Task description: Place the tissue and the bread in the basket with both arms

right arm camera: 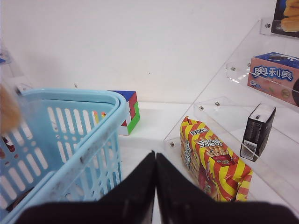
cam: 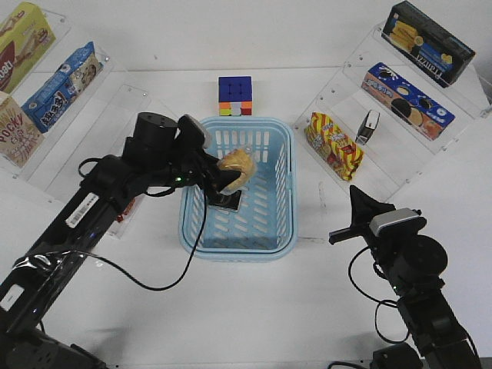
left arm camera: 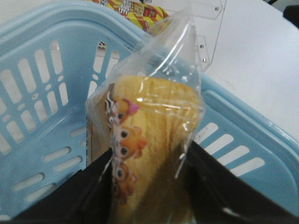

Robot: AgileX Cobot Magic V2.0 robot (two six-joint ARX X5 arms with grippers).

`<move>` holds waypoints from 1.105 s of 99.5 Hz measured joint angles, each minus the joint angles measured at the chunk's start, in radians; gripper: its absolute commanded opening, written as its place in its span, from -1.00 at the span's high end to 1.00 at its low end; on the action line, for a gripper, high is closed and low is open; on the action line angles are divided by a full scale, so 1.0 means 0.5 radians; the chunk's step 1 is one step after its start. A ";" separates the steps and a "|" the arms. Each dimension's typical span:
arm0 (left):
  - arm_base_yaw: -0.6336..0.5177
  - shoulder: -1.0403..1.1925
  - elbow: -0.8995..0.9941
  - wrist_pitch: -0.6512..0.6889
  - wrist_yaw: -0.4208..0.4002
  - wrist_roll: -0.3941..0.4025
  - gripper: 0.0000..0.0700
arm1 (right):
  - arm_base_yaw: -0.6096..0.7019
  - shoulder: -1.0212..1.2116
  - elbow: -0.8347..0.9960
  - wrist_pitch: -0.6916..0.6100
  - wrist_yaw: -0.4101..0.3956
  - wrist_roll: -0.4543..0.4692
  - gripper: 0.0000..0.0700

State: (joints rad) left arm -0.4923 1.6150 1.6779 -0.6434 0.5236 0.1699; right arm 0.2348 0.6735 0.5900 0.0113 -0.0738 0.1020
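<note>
My left gripper [cam: 223, 178] is shut on the bread [cam: 238, 163], a golden bun in clear wrap, and holds it above the inside of the light blue basket [cam: 238, 250]. In the left wrist view the bread [left arm camera: 149, 121] stands between my black fingers [left arm camera: 93, 186] over the basket floor [left arm camera: 37, 140]. The tissue [cam: 227, 201], a flat black pack with a white edge, lies on the basket floor under the bread. My right gripper [cam: 355, 192] is shut and empty, right of the basket and above the table; its closed tips [right arm camera: 155, 156] point between the basket wall [right arm camera: 70, 95] and the snack bag.
A red-and-yellow snack bag [cam: 333, 146] and a second black-and-white pack [cam: 369, 127] sit on the right clear shelf. A colour cube [cam: 235, 95] stands behind the basket. Snack boxes line both side shelves [cam: 61, 84].
</note>
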 measured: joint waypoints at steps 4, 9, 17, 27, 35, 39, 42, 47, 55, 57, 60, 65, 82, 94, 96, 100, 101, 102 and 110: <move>-0.008 0.036 0.000 0.001 0.000 0.003 -0.29 | 0.000 0.000 0.000 0.000 0.000 0.000 1.00; -0.007 0.067 0.000 0.000 -0.001 0.006 -0.28 | 0.000 0.000 0.000 0.000 0.000 0.000 1.00; -0.002 0.078 -0.001 0.006 -0.002 0.004 -0.27 | -0.001 0.000 0.000 0.000 0.000 0.000 1.00; 0.011 0.031 0.009 0.012 -0.005 -0.020 -0.09 | 0.000 0.000 0.000 0.000 0.000 0.000 1.00; 0.040 -0.032 0.043 0.005 -0.084 -0.048 0.47 | 0.000 0.000 0.000 0.000 0.000 -0.001 1.00; 0.064 -0.083 0.068 -0.002 -0.166 -0.060 0.72 | -0.001 0.000 0.000 0.000 0.000 0.000 1.00; 0.084 -0.127 0.089 -0.011 -0.236 -0.066 0.92 | 0.000 0.000 0.000 0.000 0.000 0.000 1.00; 0.116 -0.212 0.121 -0.031 -0.371 -0.071 1.00 | 0.000 0.000 0.000 0.000 0.000 0.000 1.00; 0.154 -0.375 0.143 -0.066 -0.597 -0.082 1.00 | 0.000 0.000 0.000 0.000 0.000 0.000 1.00; 0.159 -0.416 0.146 -0.083 -0.648 -0.083 1.00 | 0.000 0.000 0.000 0.000 0.000 0.000 1.00; 0.169 -0.476 0.148 -0.121 -0.729 -0.084 1.00 | -0.001 0.000 0.000 0.000 0.000 -0.001 1.00; 0.186 -0.569 0.149 -0.204 -0.851 -0.084 1.00 | 0.000 0.000 0.000 -0.001 0.000 0.000 1.00; 0.301 -0.855 0.057 -0.342 -0.959 -0.114 1.00 | 0.000 0.000 0.000 0.000 0.000 0.000 1.00; 0.368 -1.173 -0.349 -0.110 -0.988 -0.187 1.00 | 0.000 0.000 0.000 0.000 0.000 0.000 1.00; 0.374 -1.234 -0.443 -0.043 -0.999 -0.208 1.00 | 0.000 0.000 0.000 0.000 0.000 -0.001 1.00; 0.383 -1.359 -0.652 0.113 -1.022 -0.243 1.00 | 0.000 0.000 0.000 0.000 0.000 -0.001 1.00; 0.385 -1.388 -0.704 0.153 -1.026 -0.249 1.00 | 0.000 0.000 0.000 0.000 0.000 0.000 1.00; 0.385 -1.419 -0.759 0.198 -1.032 -0.257 1.00 | 0.000 0.000 0.000 0.000 0.000 0.000 1.00; 0.386 -1.654 -1.226 0.589 -1.041 -0.289 1.00 | -0.001 0.000 0.000 0.000 0.000 -0.001 1.00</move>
State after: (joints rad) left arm -0.2993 0.7879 1.0649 -0.3489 0.0029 0.0254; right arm 0.2344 0.6735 0.5900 0.0113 -0.0738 0.1017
